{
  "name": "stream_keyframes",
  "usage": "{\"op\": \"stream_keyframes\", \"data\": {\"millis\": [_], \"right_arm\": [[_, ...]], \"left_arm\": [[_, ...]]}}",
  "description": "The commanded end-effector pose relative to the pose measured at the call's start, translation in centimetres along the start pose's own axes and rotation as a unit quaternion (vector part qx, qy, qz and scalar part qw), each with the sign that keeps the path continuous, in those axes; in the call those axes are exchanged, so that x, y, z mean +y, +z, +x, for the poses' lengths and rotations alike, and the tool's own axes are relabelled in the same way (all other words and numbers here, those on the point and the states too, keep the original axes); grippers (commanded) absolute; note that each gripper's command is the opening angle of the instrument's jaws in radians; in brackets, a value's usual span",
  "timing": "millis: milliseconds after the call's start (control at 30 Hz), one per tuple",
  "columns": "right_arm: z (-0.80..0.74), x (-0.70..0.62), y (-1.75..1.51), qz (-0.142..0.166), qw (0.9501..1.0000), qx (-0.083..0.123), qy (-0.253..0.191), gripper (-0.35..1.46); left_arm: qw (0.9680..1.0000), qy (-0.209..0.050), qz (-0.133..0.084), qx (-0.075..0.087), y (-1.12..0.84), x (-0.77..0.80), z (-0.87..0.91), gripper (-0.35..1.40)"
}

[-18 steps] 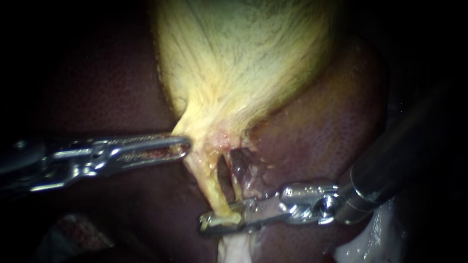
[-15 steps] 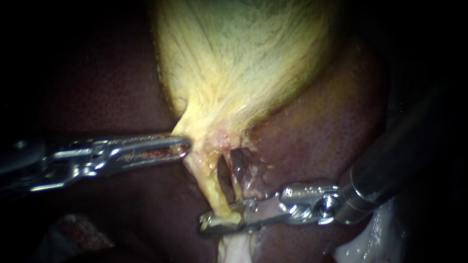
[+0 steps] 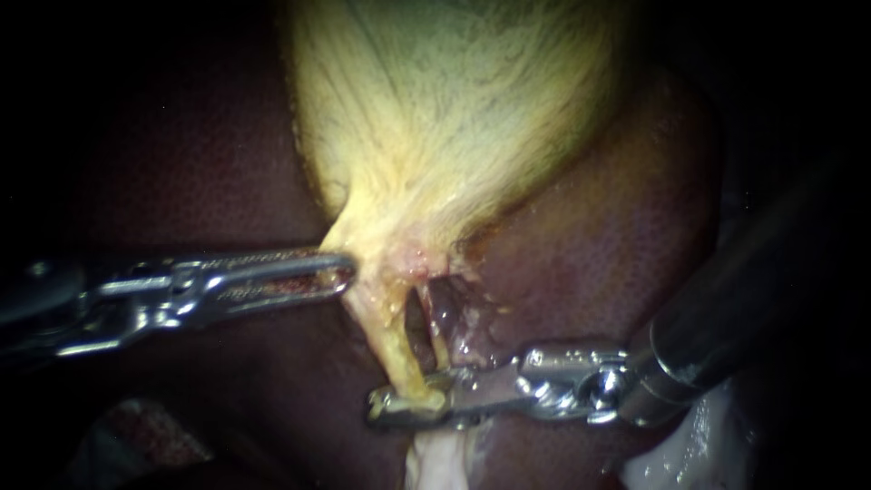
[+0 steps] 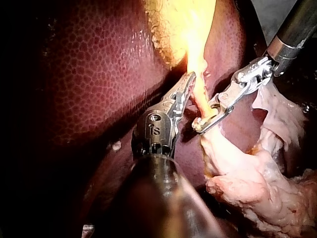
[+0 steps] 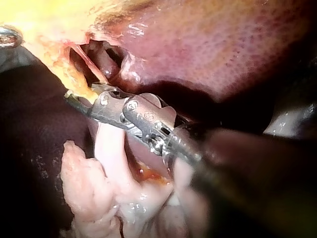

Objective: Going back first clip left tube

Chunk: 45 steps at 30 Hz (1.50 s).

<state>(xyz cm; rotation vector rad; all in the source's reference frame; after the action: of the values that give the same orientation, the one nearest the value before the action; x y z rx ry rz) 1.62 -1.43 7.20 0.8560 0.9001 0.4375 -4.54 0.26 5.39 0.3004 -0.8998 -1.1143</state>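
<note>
Nearest, pale fatty tissue (image 3: 435, 465) lies under the right instrument (image 3: 406, 406), whose jaws stand nearly together, clamped from 2 sides on the near end of the left tube (image 3: 392, 336). Farther left, the left instrument (image 3: 340, 270) has its jaws closed, pinching the neck of the gallbladder (image 3: 454, 118). The dark liver (image 3: 617, 227) lies around and beyond.

Pale yellow gallbladder (image 3: 454, 118) against dark red liver (image 3: 617, 245), left instrument (image 3: 340, 272) jaws closed on the gallbladder's lower edge, right instrument (image 3: 390, 408) jaws clamped across the left tube (image 3: 397, 345), 2nd tube (image 3: 442, 334) just beside it.
</note>
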Motion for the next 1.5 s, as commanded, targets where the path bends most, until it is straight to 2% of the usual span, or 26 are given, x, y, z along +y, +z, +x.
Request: {"op": "stream_keyframes", "data": {"millis": [33, 100, 267, 533, 700, 1133, 1267, 1500], "right_arm": [[0.01, 0.00, 0.01, -0.003, 1.0000, 0.001, -0.002, 0.18], [0.01, 0.00, 0.01, -0.003, 1.0000, 0.001, 0.001, 0.36], [0.02, 0.00, 0.02, -0.005, 1.0000, 0.002, 0.001, 0.52], [0.07, -0.02, 0.01, -0.011, 0.9998, 0.019, -0.001, 0.58], [0.14, -0.03, 0.01, -0.011, 0.9986, 0.033, -0.041, 0.60], [0.18, 0.00, 0.10, -0.017, 0.9904, 0.036, -0.132, 0.60], [0.19, 0.04, 0.04, -0.030, 0.9886, 0.041, -0.142, 0.60], [0.24, 0.04, -0.16, -0.043, 0.9886, 0.048, -0.136, 0.60]], "left_arm": [[1.0000, 0.000, 0.000, 0.000, 0.00, 0.00, 0.00, -0.28], [1.0000, 0.000, 0.000, 0.000, 0.00, 0.00, 0.00, -0.28], [1.0000, 0.000, 0.000, 0.000, 0.00, 0.00, 0.00, -0.28], [1.0000, 0.000, 0.000, 0.000, -0.01, 0.00, 0.00, -0.28], [1.0000, 0.000, 0.000, 0.000, -0.01, 0.00, 0.00, -0.28], [1.0000, 0.000, 0.000, 0.000, -0.01, 0.00, 0.01, -0.28], [1.0000, 0.000, 0.000, 0.000, -0.01, 0.00, 0.01, -0.28], [1.0000, 0.000, 0.000, 0.000, -0.02, 0.00, 0.02, -0.26]]}}
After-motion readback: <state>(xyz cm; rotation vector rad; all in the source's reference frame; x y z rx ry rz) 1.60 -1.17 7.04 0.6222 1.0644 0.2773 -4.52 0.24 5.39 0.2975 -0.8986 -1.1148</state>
